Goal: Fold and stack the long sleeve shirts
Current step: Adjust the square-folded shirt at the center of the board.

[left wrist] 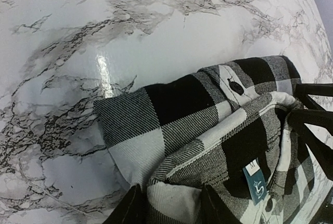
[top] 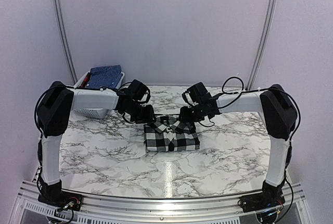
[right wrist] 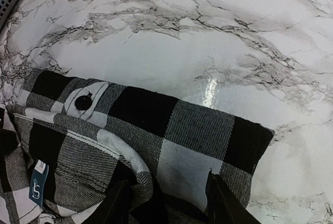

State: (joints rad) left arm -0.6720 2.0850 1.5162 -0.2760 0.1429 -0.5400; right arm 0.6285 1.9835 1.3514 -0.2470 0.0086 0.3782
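Note:
One long sleeve shirt with big black-and-white checks (top: 171, 136) lies folded in a neat rectangle at the middle of the table, collar toward the back. Both grippers sit low at its collar edge. The left gripper (top: 147, 115) is at the collar's left end; in the left wrist view this gripper (left wrist: 171, 211) is open, with a bulge of checked cloth (left wrist: 171, 125) between its fingers. At the collar's right end is the right gripper (top: 186, 114); the right wrist view shows that gripper (right wrist: 169, 203) open astride flat checked cloth (right wrist: 192, 130). A blue long sleeve shirt (top: 105, 76) lies in the basket.
A white slotted basket (top: 93, 110) stands at the back left, behind the left forearm. The marble table (top: 104, 151) spreads around the shirt. A teal size label (left wrist: 256, 182) and a black button (right wrist: 83, 101) show at the collar.

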